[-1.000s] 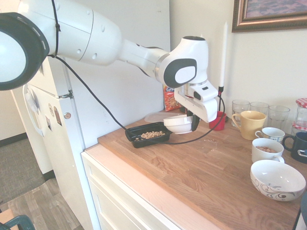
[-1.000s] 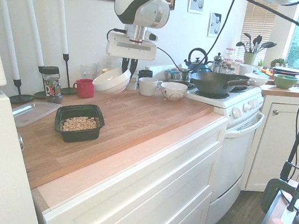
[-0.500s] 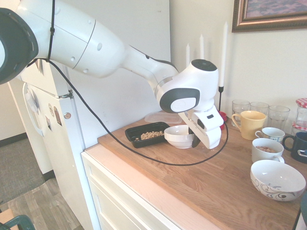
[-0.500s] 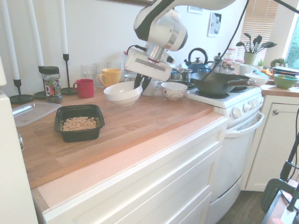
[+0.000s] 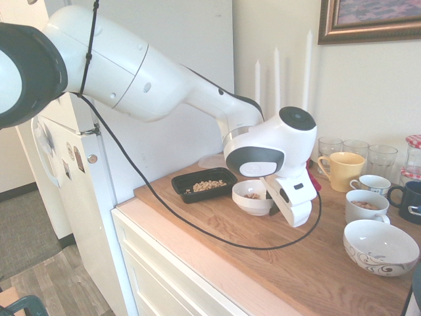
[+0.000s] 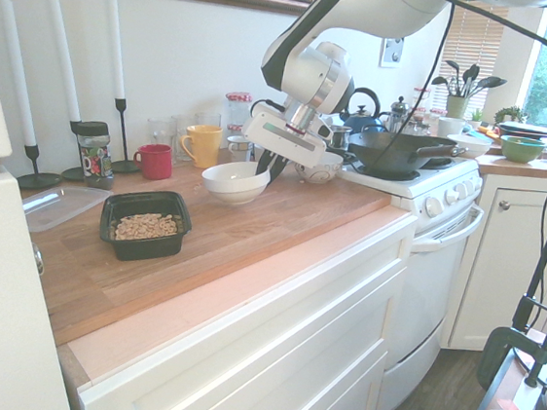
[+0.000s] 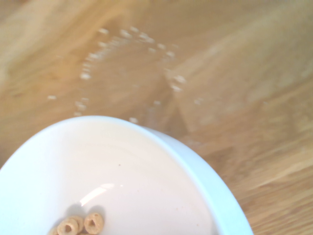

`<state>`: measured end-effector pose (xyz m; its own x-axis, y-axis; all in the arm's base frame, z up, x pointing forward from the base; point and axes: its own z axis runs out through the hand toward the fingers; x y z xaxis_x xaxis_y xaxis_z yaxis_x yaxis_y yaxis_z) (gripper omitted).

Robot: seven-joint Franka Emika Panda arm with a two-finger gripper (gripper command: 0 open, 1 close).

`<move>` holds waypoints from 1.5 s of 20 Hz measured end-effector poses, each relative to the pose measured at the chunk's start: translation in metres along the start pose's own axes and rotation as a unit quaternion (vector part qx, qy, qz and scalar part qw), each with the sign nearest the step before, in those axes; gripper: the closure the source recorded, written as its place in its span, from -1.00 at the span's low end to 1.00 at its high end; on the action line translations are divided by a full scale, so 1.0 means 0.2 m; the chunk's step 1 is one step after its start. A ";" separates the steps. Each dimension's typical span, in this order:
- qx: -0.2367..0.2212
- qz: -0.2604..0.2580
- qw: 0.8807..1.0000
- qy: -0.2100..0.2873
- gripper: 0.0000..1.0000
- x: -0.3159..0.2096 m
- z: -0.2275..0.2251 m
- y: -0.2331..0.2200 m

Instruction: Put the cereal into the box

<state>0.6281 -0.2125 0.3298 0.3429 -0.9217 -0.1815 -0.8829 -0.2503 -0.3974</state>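
Observation:
The box [image 5: 203, 185] is a shallow black tray near the counter's fridge end, and a heap of tan cereal [image 5: 208, 185] lies in it. From the other side, the box [image 6: 145, 223] and its cereal [image 6: 146, 225] show left of the arm. My gripper [image 5: 271, 197] is shut on the rim of a white bowl [image 5: 252, 198], which it holds upright and low over the counter, to the right of the box. I cannot tell whether the bowl touches the wood. A few cereal rings [image 7: 78, 225] lie in the bowl [image 7: 127, 186]. The gripper [image 6: 270, 171] tilts down to the bowl [image 6: 234, 180].
Mugs and bowls [image 5: 380, 246] stand at the counter's right end, with a yellow mug [image 5: 344, 169] and glasses behind. Candles [image 6: 118, 52], a red cup [image 6: 156, 161] and a clear lid [image 6: 58, 206] sit by the wall. Crumbs [image 7: 132, 39] dot the wood. A stove with a wok [image 6: 397, 151] adjoins.
My gripper has carried the white bowl away from the box, toward the mugs, and down close to the counter. The bowl has turned from tilted to upright.

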 end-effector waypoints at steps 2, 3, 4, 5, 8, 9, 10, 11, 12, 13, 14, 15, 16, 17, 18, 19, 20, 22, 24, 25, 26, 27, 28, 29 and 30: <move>0.001 0.004 1.000 -0.002 1.00 0.03 0.04 0.02; 0.000 0.006 1.000 -0.001 1.00 0.05 0.05 0.02; 0.003 0.007 1.000 -0.001 1.00 0.06 0.06 0.02; 0.005 0.005 1.000 -0.001 1.00 0.07 0.06 0.01; 0.010 0.001 1.000 -0.003 -1.00 0.08 0.07 0.00; 0.011 0.000 1.000 -0.003 -1.00 0.08 0.07 0.00; 0.012 0.000 1.000 -0.003 -1.00 0.08 0.08 0.00; 0.012 0.000 1.000 -0.003 -1.00 0.08 0.08 0.00; 0.012 -0.001 1.000 -0.003 -1.00 0.08 0.08 0.00; 0.012 -0.001 1.000 -0.003 -1.00 0.09 0.07 0.00; 0.013 -0.001 1.000 -0.002 -1.00 0.09 0.07 0.00; 0.013 0.000 1.000 -0.001 -1.00 0.10 0.07 0.00; 0.013 0.001 1.000 0.001 -1.00 0.11 0.06 0.00; 0.013 0.001 1.000 0.002 -1.00 0.11 0.06 0.00; 0.013 0.001 1.000 0.002 -1.00 0.12 0.06 0.00; 0.013 0.000 1.000 0.003 -1.00 0.12 0.06 0.00; 0.013 0.000 1.000 0.003 -1.00 0.12 0.06 0.00; 0.011 -0.004 1.000 0.008 -1.00 0.12 0.04 -0.01; 0.003 -0.012 1.000 0.017 -1.00 0.14 0.01 -0.01; -0.004 -0.018 1.000 0.024 -1.00 0.14 -0.02 -0.02; -0.014 -0.025 0.999 0.033 -1.00 0.13 -0.06 -0.03; -0.024 -0.034 0.998 0.042 -1.00 0.11 -0.10 -0.05; -0.037 -0.042 0.997 0.053 -1.00 0.09 -0.15 -0.07; -0.054 -0.048 0.995 0.063 -1.00 0.05 -0.20 -0.10; -0.072 -0.057 0.993 0.075 -1.00 0.01 -0.24 -0.13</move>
<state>0.6360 -0.2213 0.3837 0.4007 -0.9162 -0.0036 -0.8817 -0.3845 -0.2735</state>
